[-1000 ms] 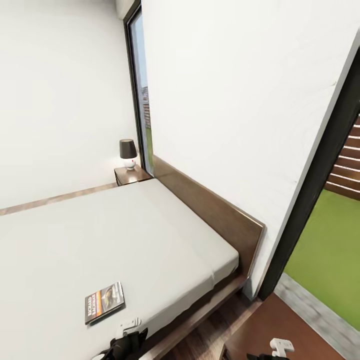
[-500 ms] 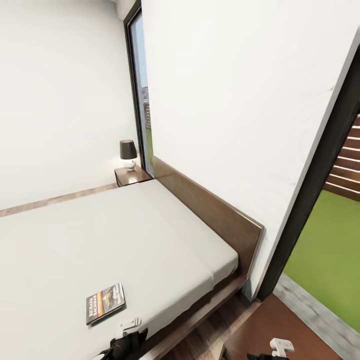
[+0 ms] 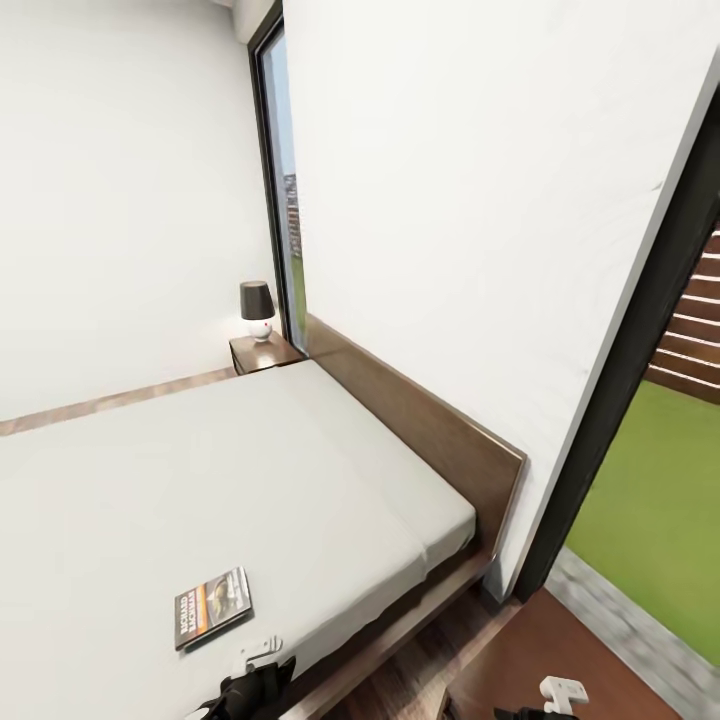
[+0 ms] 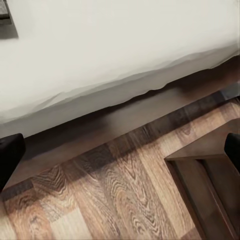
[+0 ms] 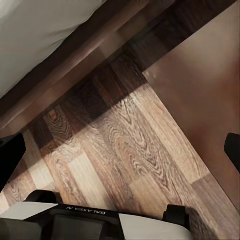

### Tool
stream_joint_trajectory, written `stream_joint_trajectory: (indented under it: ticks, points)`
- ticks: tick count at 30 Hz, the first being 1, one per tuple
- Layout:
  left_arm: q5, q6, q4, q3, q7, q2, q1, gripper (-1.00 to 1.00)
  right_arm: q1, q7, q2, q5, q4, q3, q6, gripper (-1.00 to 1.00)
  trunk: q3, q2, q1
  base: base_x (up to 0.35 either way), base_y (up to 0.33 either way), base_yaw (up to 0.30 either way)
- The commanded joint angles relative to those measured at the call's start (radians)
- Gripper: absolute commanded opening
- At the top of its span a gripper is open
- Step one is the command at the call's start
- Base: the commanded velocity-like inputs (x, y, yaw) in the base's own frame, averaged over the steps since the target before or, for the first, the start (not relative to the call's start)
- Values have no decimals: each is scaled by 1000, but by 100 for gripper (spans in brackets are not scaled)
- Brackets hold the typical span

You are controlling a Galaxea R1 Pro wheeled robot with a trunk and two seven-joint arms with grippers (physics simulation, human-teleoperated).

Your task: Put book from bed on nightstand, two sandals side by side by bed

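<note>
White-walled bedroom: on the bed's (image 3: 250, 480) near edge lies the book (image 3: 212, 606), likely light, stiff, pinchable by its overhang-free edge; left gripper (image 4: 120, 150) spread, empty.

head: high, over bed (image 3: 250, 480) | wrists: close, floor (image 4: 110, 200)

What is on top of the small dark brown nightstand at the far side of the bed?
A small lamp with a dark shade and white base stands on the dark brown wooden nightstand. The rest of its top is too small to judge.
</note>
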Motion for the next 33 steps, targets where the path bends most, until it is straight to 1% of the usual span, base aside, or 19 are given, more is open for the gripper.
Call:
stream_joint_trajectory:
  ticks: [1,24,33]
  points:
    - [6,-1,1,5,-6,0,-1,100,-1,5,0,-4,0,-3,2,100,2,6,-4,0,0,0]
    - [6,-1,1,4,-6,0,-1,100,-1,5,0,-4,0,-3,2,100,74,167,-92,0,0,0]
    - [6,-1,1,5,-6,0,-1,100,-1,5,-2,-14,0,-4,2,100,102,230,-126,0,0,0]
